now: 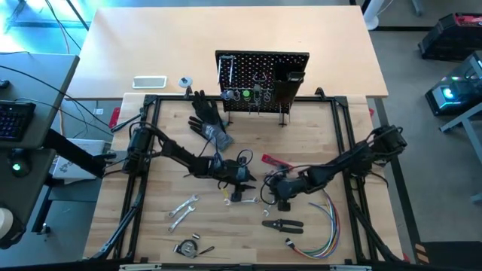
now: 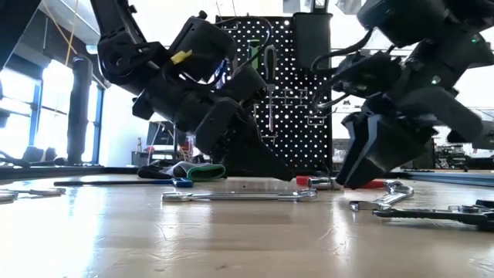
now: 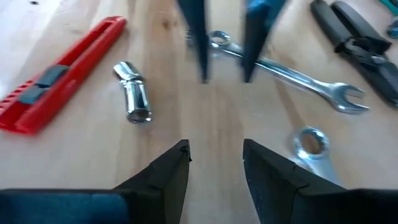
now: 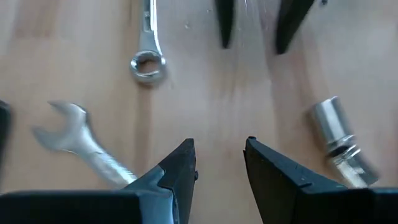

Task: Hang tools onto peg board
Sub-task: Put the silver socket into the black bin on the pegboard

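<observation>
Two grippers met nose to nose over scattered tools.
Left gripper [image 3: 214, 165] & right gripper [image 4: 221, 163] hung parted, empty, low over bare table [image 1: 158, 188] amid wrenches [image 3: 283, 68], prob. lining up a pick for the peg board [image 1: 262, 79].

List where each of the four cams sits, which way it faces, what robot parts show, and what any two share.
High: overhead, slanting down; both arms, peg board.
Low: table height, level toward the peg board; both arms seen from below.
Left wrist: past the open left gripper at the red tool, socket.
Right wrist: past the open right gripper at a ring-end wrench.
Shared: each wrist view shows the other gripper and the socket.
</observation>
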{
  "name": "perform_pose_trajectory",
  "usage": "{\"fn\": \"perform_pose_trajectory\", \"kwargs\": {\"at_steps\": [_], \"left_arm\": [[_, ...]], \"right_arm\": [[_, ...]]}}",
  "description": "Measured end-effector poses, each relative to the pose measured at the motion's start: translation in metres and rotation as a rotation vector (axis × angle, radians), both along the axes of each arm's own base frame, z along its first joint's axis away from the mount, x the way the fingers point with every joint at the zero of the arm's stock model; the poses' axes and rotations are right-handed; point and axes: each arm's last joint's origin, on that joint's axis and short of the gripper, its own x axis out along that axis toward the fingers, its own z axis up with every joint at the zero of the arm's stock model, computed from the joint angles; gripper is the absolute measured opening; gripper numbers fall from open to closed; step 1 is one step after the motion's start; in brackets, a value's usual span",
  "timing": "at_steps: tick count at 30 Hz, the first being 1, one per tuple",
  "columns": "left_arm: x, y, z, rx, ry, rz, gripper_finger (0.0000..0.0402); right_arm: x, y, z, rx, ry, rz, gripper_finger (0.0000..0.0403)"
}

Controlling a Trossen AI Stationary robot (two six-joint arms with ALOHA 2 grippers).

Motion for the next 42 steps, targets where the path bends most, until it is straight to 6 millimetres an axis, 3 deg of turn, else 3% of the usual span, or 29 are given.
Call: {"fn": "perform_pose_trajectory", "kwargs": {"at_steps": [5,14,22,28,32,42], "left_arm": [[0.002,0.009,0.002,-0.002,-0.022,0.023,0.0142],[0.002,0.012,0.001,-0.002,-0.017,0.032,0.0142],[0.003,0.017,0.001,0.01,-0.022,0.034,0.0142],[0.003,0.023,0.002,0.0,-0.03,0.035,0.0142],[0.004,0.022,0.002,-0.006,-0.036,0.023,0.0142],[0.003,0.022,0.002,-0.017,-0.029,0.001,0.0142]], "right_arm": [[-0.003,0.011,-0.001,0.065,-0.013,-0.062,0.0146],[-0.007,0.004,-0.003,-0.005,-0.099,-0.381,0.0237],[-0.005,0.003,-0.004,0.038,-0.163,-0.494,0.024],[0.005,0.009,-0.028,0.085,-0.18,-0.512,0.024],[0.006,0.009,-0.043,0.09,-0.208,-0.615,0.024],[0.002,0.012,-0.048,0.084,-0.255,-0.712,0.024]]}}
